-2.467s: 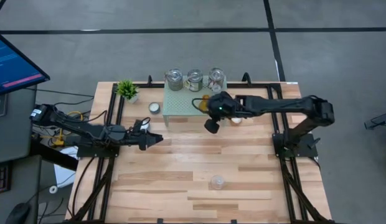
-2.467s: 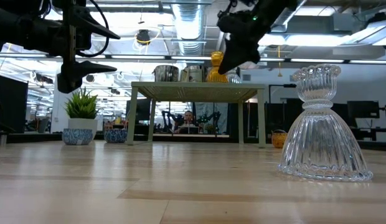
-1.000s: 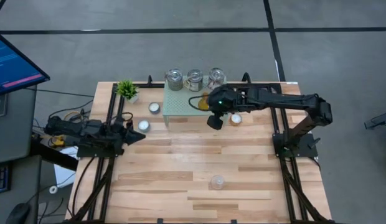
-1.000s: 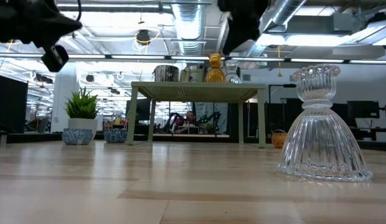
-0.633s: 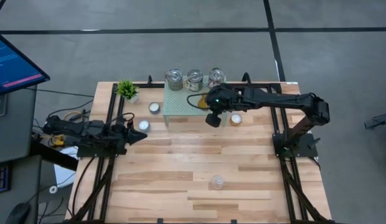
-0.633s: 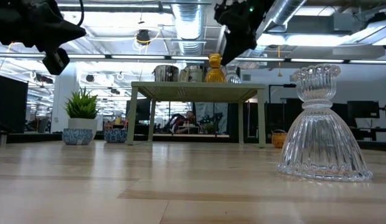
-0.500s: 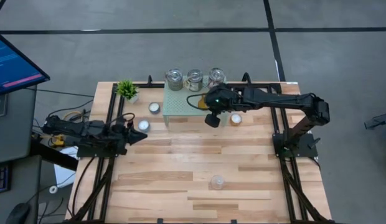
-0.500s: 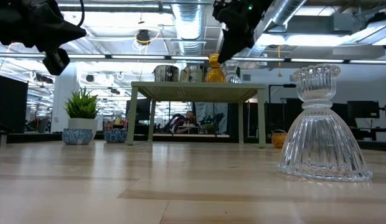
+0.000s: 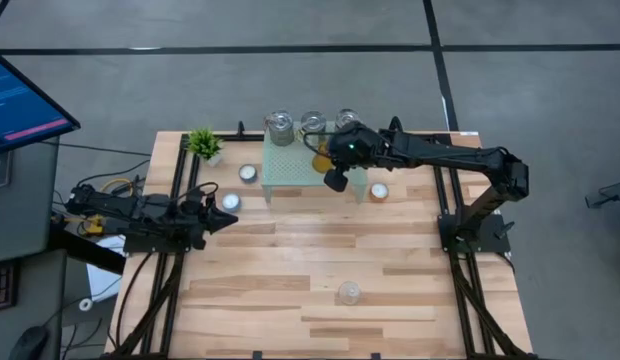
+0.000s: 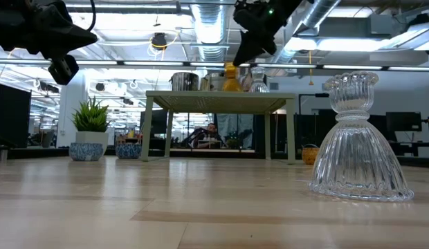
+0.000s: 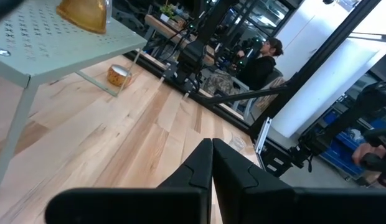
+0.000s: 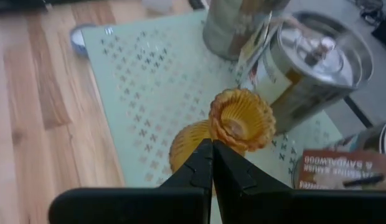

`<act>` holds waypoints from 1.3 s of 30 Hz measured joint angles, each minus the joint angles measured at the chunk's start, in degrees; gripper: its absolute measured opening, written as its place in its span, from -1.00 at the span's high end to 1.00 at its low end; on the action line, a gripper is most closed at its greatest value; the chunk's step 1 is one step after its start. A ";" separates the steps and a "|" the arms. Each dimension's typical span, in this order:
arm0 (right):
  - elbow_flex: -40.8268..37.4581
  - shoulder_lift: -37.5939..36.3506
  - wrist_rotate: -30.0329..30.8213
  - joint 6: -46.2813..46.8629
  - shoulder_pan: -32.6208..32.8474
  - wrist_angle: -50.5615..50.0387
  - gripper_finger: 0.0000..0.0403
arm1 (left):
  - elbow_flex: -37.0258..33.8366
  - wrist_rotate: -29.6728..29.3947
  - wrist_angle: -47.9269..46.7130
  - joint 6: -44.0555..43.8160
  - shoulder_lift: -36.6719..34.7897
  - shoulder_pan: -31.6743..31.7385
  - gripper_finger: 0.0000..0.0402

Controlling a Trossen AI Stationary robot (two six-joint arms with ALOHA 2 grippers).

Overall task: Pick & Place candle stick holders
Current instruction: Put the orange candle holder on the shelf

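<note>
An amber glass holder [image 12: 233,127] stands on the pale green mesh stand [image 9: 290,168], in front of the silvery jars [image 9: 279,125]. My right gripper [image 12: 211,148] is shut. It hangs over the stand, its tips at the amber holder's near-right side [image 9: 332,175]. My left gripper [image 11: 211,146] waits shut and level at the table's left [image 9: 230,217]. A white tealight cup [image 9: 230,201] sits beside it. A clear ribbed holder [image 10: 360,138] stands upright near the front edge [image 9: 348,292]. My right gripper's shut fingers slant down from the table's right at the amber holder's flared lower body [image 12: 188,148]. The fingers themselves cover the spot, so I cannot tell whether they touch it. The holder stands upright on the stand.
A second white tealight [image 9: 248,173] lies left of the stand and an orange one [image 9: 379,191] to its right. A small green plant [image 9: 204,143] stands at the far left. Bare wood lies in the table's middle. A person [image 11: 268,53] sits beyond the table.
My right gripper, still shut, has moved over the stand toward the table's far edge, coming up beside the amber holder. The amber holder has slid a little toward the far left on the stand.
</note>
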 joint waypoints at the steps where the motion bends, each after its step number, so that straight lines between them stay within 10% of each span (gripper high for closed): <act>1: 0.00 0.00 -0.12 -0.01 -0.20 0.60 1.00 | -0.02 0.00 0.07 0.00 0.06 0.00 0.96; 39: 4.41 8.55 1.38 -2.80 0.79 3.90 1.00 | -0.02 -0.17 1.62 0.00 2.53 0.02 0.96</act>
